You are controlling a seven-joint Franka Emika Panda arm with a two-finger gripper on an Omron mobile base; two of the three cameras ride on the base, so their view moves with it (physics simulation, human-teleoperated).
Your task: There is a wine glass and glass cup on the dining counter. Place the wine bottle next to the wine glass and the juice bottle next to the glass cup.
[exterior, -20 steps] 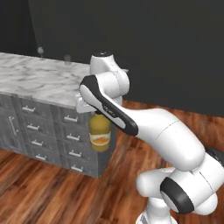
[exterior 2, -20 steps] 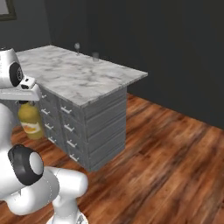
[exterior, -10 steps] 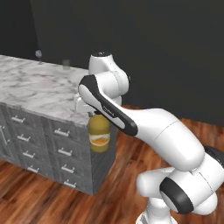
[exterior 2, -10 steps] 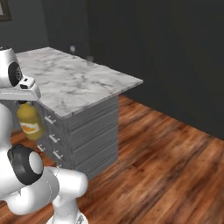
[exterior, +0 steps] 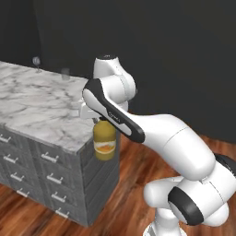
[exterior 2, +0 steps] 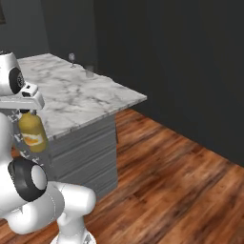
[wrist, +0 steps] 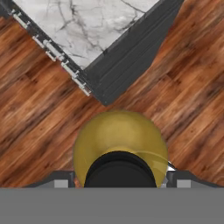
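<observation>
My gripper [exterior: 99, 120] is shut on the black cap of the juice bottle [exterior: 104, 142], a squat yellow bottle that hangs upright above the wood floor just off the corner of the dining counter [exterior: 37, 106]. From the right base the gripper [exterior 2: 25, 112] and bottle [exterior 2: 32, 131] show beside the counter [exterior 2: 81, 95]. In the hand view the bottle [wrist: 120, 140] sits between my gripper [wrist: 119, 175] fingers, with the counter's corner [wrist: 87, 22] beyond. The wine glass [exterior: 36, 61] [exterior 2: 72, 57] and glass cup [exterior: 65, 74] [exterior 2: 89, 71] stand near the far edge. The wine bottle is out of view.
Grey drawer fronts [exterior: 46, 175] with metal handles run along the counter's near side. Wood floor [exterior 2: 171, 181] spreads open to the right of the counter. A dark wall [exterior 2: 181, 62] closes off the back.
The whole picture has shifted, so the base has driven on along the counter toward its corner. The arm and the held juice bottle keep the same pose relative to the base.
</observation>
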